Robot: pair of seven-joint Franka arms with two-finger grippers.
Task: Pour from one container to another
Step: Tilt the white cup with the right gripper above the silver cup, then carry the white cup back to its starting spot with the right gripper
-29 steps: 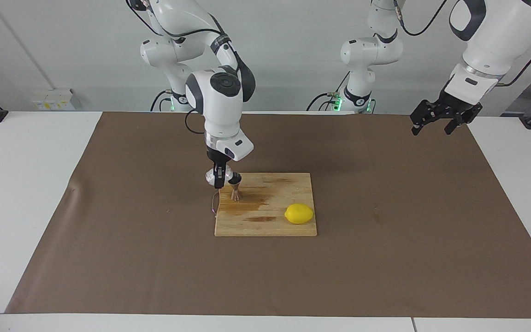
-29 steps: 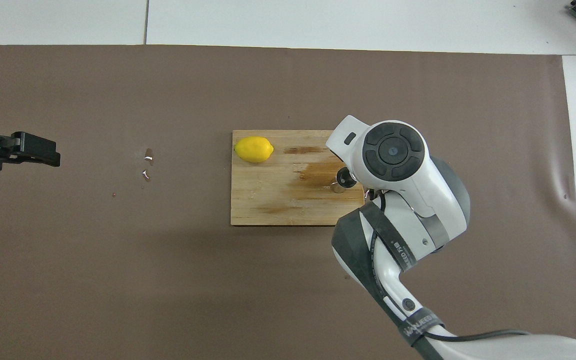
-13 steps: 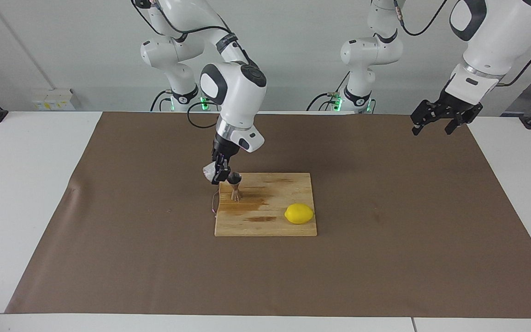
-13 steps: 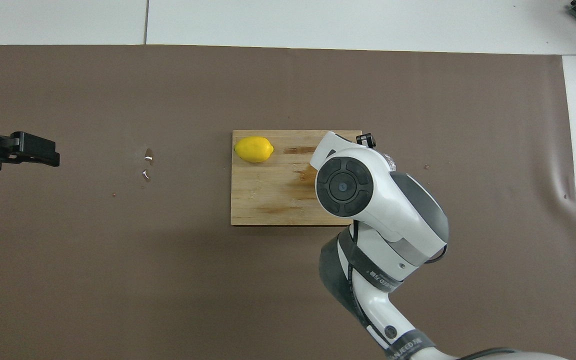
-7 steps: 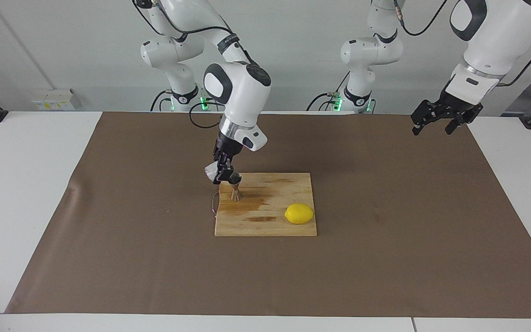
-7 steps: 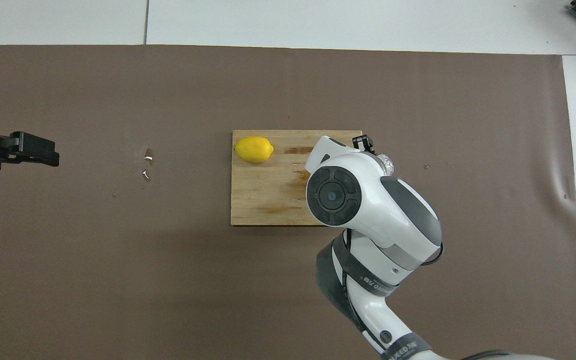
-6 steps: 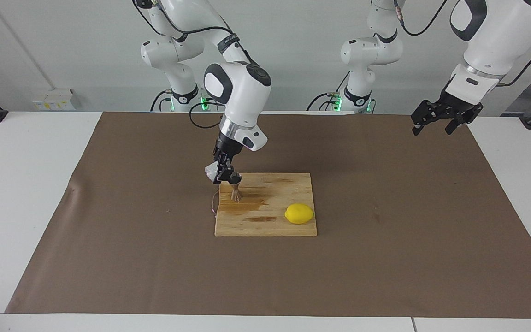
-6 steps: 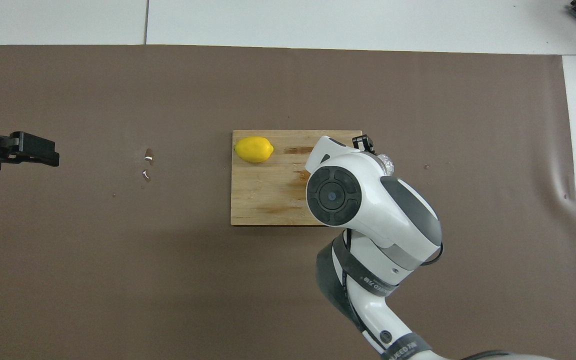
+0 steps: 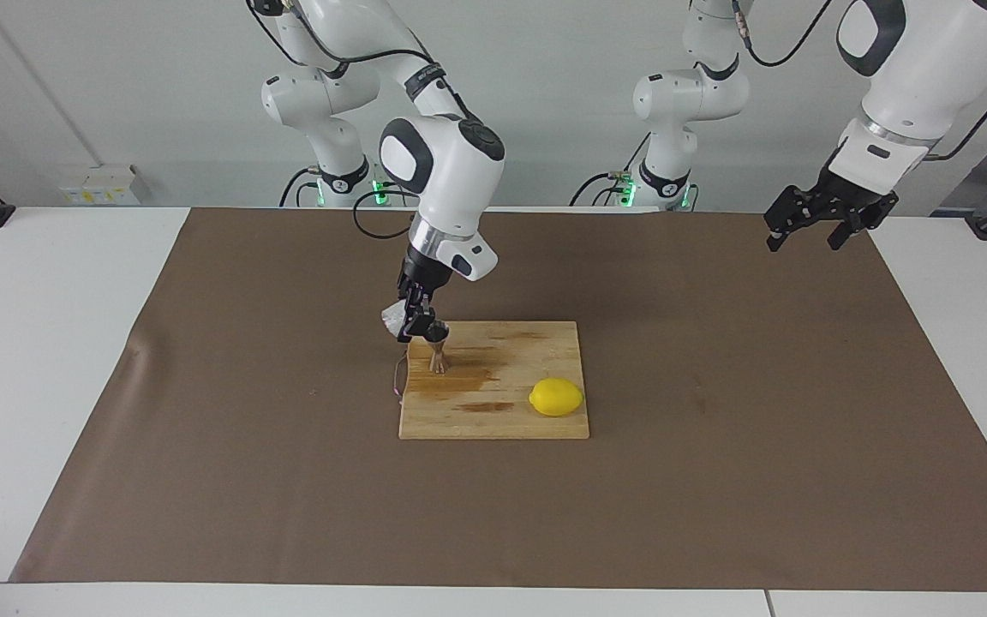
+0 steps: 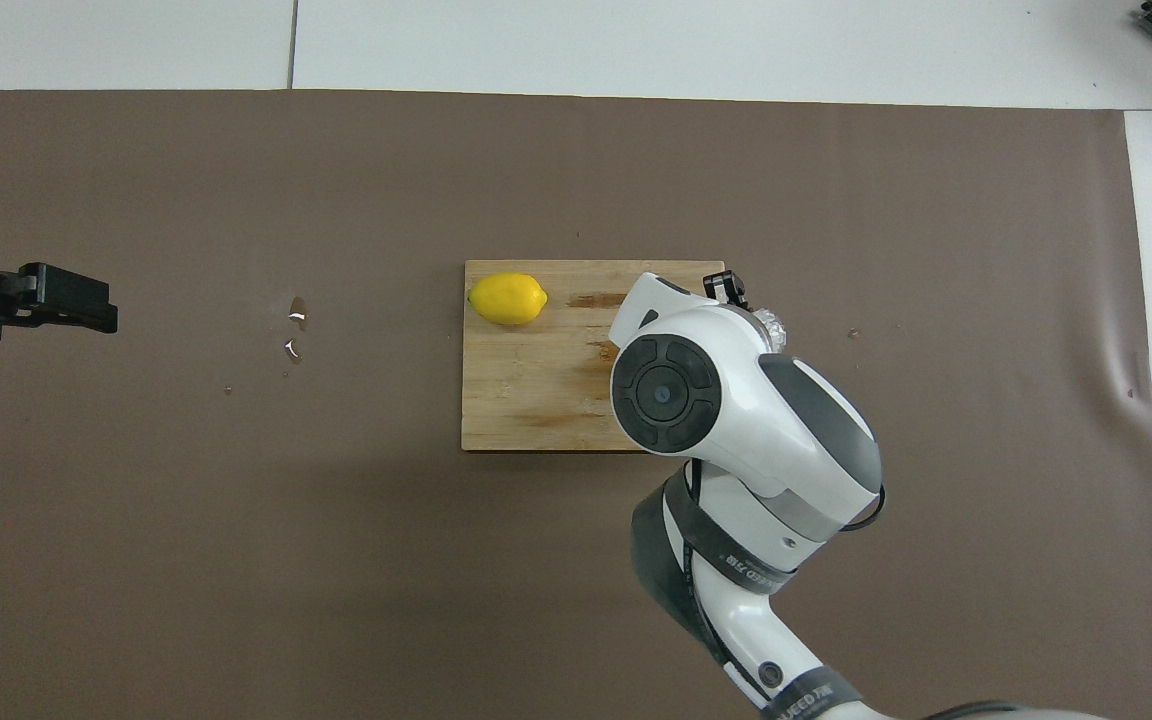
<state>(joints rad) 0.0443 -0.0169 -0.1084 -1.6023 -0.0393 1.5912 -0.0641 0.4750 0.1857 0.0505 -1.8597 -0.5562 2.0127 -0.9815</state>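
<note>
Brown paper covered the table (image 9: 74, 360); right gripper (image 9: 415, 324) clamped the tilted knobbly clear glass cup (image 9: 392, 320) over the small steel hourglass jigger (image 9: 439, 356); left gripper (image 9: 810, 224) waited open.

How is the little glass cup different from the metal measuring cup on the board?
The glass cup is clear, knobbly and squat; the steel jigger is shiny and hourglass-shaped. The glass cup hangs tilted in the right gripper, while the jigger stands upright on the cutting board. Both are small containers.

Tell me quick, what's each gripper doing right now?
Right gripper: shut on the glass cup, tilted over the jigger.
Left gripper: open, empty, waiting over the left arm's end of the table.
</note>
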